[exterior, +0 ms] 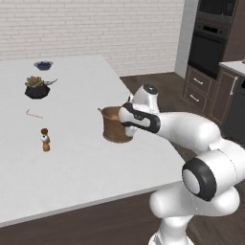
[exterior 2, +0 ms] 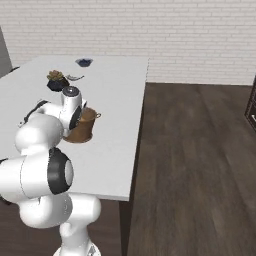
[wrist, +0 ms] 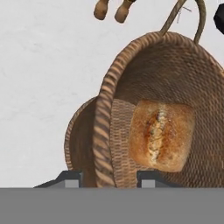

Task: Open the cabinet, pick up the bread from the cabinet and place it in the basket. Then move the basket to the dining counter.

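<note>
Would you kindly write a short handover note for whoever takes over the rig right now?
Gripper: shut on the basket rim, one finger inside the wall, one outside.
Basket: on the white dining counter, near its right edge by the arm.
Bread: lying inside the basket.
Nearby: a small pepper mill, a potted plant and a bowl stand farther along the counter.
Done: bread is in the basket, basket has reached the counter.
Left: open the gripper and back the arm away.

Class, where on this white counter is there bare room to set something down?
Bare patches on the dining counter: the near edge in front of the basket, and between the basket and the small figurine. Crowded: the far corner, around the potted plant and dark bowl.
</note>
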### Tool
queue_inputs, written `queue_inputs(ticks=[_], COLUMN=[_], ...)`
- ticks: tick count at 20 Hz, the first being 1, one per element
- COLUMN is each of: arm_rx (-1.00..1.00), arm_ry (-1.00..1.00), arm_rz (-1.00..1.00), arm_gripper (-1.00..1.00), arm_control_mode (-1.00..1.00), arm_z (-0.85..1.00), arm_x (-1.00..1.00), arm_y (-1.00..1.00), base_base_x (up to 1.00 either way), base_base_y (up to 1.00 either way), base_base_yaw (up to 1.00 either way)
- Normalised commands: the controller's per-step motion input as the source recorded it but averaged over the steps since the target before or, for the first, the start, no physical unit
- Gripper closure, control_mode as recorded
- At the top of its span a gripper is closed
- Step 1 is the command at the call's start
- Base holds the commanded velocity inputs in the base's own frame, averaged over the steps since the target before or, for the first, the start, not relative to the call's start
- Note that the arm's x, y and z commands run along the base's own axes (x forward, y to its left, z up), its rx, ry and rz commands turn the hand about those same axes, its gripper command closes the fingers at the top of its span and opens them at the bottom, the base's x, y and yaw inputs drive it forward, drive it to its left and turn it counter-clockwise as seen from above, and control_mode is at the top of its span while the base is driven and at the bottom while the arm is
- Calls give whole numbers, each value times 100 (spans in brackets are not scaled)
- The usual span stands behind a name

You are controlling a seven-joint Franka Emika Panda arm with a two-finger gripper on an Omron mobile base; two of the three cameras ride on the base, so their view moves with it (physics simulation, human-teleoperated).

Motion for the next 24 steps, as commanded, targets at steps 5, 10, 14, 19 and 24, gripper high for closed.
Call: queue_inputs(ticks=[5, 10, 14, 19, 24], arm_rx=[-14, -19, -10, -2, 0], arm_ry=[0, 0, 0, 0, 0], arm_rz=[13, 4, 0, 0, 0], arm_gripper=[100, 100, 100, 100, 100], arm_control_mode=[-100, -100, -100, -100, -100], arm_z=[-53, -67, -80, -100, -79], arm_x=[52, 14, 10, 0, 0], arm_y=[12, 0, 1, 0, 0], base_base_x=[0, 0, 0, 0, 0], base_base_y=[0, 0, 0, 0, 0], base_base_yaw=[0, 0, 0, 0, 0])
